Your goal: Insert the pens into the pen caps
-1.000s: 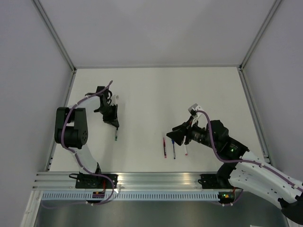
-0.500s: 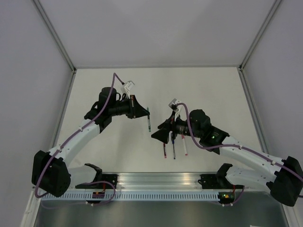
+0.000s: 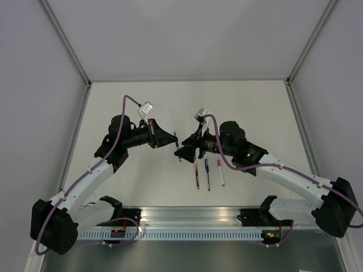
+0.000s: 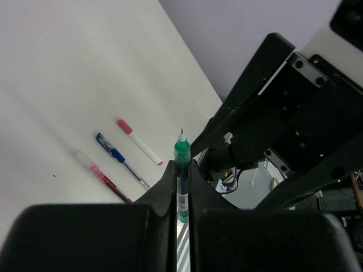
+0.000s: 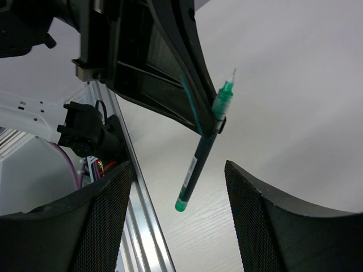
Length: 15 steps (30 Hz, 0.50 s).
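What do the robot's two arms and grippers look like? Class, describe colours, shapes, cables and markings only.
Both the left arm and right arm have white links, black joints and a looping purple cable. The left gripper and right gripper are black with tapering fingers; the right's pads show fine mesh texture. A green light glows on the right arm.

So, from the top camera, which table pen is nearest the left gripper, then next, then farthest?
From the left gripper:
1. red pen, left end of the row.
2. blue pen, in the middle.
3. white pen, right end.
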### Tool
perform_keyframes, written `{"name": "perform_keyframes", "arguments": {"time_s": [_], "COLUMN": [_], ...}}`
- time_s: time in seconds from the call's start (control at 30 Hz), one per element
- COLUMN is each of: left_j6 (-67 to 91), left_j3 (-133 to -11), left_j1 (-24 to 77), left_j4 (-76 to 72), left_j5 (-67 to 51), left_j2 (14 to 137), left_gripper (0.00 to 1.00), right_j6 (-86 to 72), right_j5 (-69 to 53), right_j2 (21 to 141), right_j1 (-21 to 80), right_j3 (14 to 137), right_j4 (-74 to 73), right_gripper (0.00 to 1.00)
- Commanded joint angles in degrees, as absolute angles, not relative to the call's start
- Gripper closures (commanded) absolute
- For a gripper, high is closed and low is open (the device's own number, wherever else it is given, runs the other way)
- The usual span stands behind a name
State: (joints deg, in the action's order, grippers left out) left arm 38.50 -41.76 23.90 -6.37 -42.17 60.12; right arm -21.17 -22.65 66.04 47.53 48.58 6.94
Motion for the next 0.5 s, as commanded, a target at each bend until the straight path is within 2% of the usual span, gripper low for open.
{"name": "perform_keyframes", "arguments": {"time_s": [0.0, 0.13, 0.27, 0.4, 0.47], "left_j6": [40.61, 41.31, 42.71, 43.86, 44.30], "left_j3": [-41.04, -40.69, -40.17, -39.29, -38.76], "left_j1": [24.17, 24.17, 24.17, 24.17, 24.17], "left_j4": [-10.64, -11.16, -12.56, -14.15, -14.59], "left_j5": [-43.42, -42.80, -42.80, -43.33, -43.51], "left_j2": [57.49, 56.25, 55.64, 55.46, 55.46], "left_gripper": [0.98, 0.98, 0.98, 0.98, 0.98], "right_j6": [-19.60, -20.56, -21.53, -23.02, -23.82], "right_j5": [-22.68, -23.20, -23.99, -24.70, -24.70], "right_j2": [67.67, 68.46, 69.52, 70.92, 72.07], "right_j1": [47.72, 47.99, 48.51, 48.87, 48.95], "right_j3": [50.27, 49.13, 48.61, 47.81, 47.64], "right_j4": [8.09, 10.10, 12.56, 15.64, 16.96], "right_gripper": [0.27, 0.28, 0.36, 0.38, 0.45]}}
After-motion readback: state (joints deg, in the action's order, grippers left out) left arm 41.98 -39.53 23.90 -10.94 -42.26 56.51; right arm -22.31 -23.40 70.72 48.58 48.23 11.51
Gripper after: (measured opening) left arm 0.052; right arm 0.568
